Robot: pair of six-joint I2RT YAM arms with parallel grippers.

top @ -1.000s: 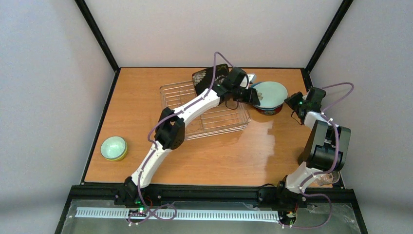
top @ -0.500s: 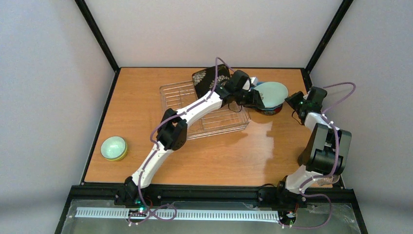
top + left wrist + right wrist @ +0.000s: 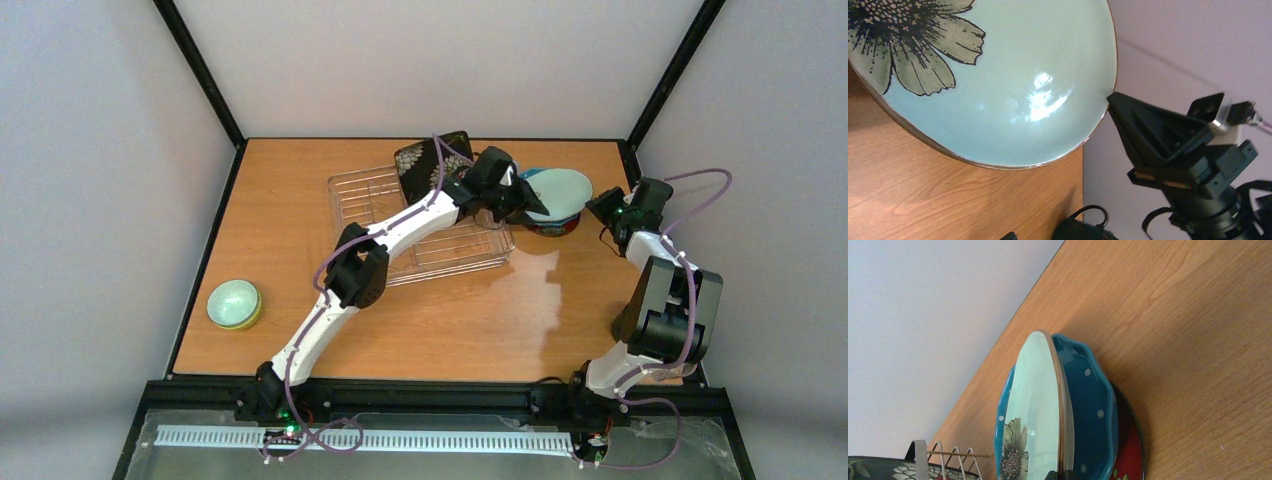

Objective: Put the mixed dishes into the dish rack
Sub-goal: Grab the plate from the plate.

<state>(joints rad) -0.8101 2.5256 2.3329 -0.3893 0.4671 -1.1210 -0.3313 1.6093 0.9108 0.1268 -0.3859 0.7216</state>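
Slippage is risked: the mint plate [image 3: 556, 190], stacked on the blue plate [image 3: 1093, 405] and red plate [image 3: 1130, 450] beside the rack [image 3: 365, 195], could be shoved off by the left gripper [image 3: 528, 207], whose spread cannot be told. Its rim is touched by the right gripper [image 3: 1113, 100], clenched empty. Counted: four plates, black plate [image 3: 425, 160] at the rack; two bowls [image 3: 234, 304]; one rack.
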